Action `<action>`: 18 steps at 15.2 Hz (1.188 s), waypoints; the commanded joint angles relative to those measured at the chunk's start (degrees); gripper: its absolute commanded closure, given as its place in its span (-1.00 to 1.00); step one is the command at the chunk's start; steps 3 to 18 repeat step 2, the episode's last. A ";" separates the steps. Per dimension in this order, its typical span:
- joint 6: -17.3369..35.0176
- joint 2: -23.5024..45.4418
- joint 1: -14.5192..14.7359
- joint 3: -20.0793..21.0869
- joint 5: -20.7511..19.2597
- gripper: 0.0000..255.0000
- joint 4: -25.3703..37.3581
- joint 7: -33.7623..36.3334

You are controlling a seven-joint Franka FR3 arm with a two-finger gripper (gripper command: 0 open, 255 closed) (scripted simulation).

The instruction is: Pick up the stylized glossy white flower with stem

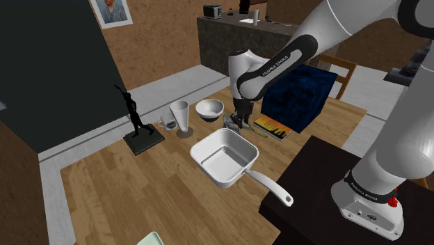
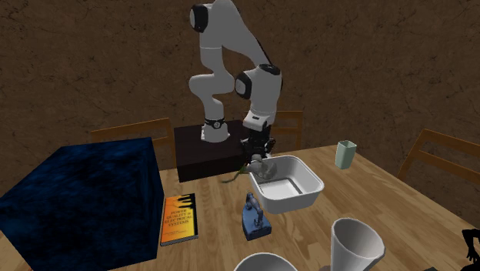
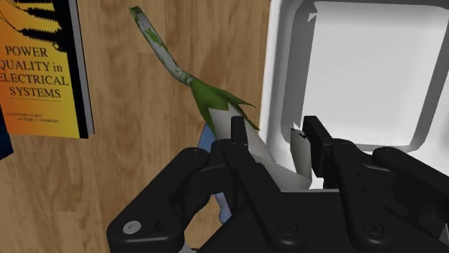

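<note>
White flower point(image 3: 214, 105) pinched by the gripper point(image 3: 275, 134), pan point(image 3: 278, 72) alongside, orange book point(image 3: 43, 72) nearby.

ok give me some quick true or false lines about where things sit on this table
1. The book lies flat on the table beside the blue box. True.
2. The bowl sits inside the white pan. False: the bowl stands on the table, apart from the pan.
3. The flower lies in the pan. False: it is outside the pan, close by its wall, over the wood.
4. The tool is at the flower's head. True.
5. The black figurine stands upright on its base. True.
6. The book's cover is green. False: it is orange and yellow.
</note>
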 commanded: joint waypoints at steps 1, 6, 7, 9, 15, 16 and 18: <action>-0.78 -0.54 -0.01 0.06 0.24 1.00 0.25 -0.18; -0.79 -0.54 -0.01 0.06 0.24 1.00 0.26 -0.17; -0.79 -0.54 -0.01 0.06 0.24 1.00 0.26 -0.17; -0.79 -0.54 -0.01 0.06 0.24 1.00 0.26 -0.17; -0.79 -0.54 -0.01 0.06 0.24 1.00 0.26 -0.17; -0.79 -0.54 -0.01 0.06 0.24 1.00 0.26 -0.17; -0.79 -0.54 -0.01 0.06 0.24 1.00 0.26 -0.17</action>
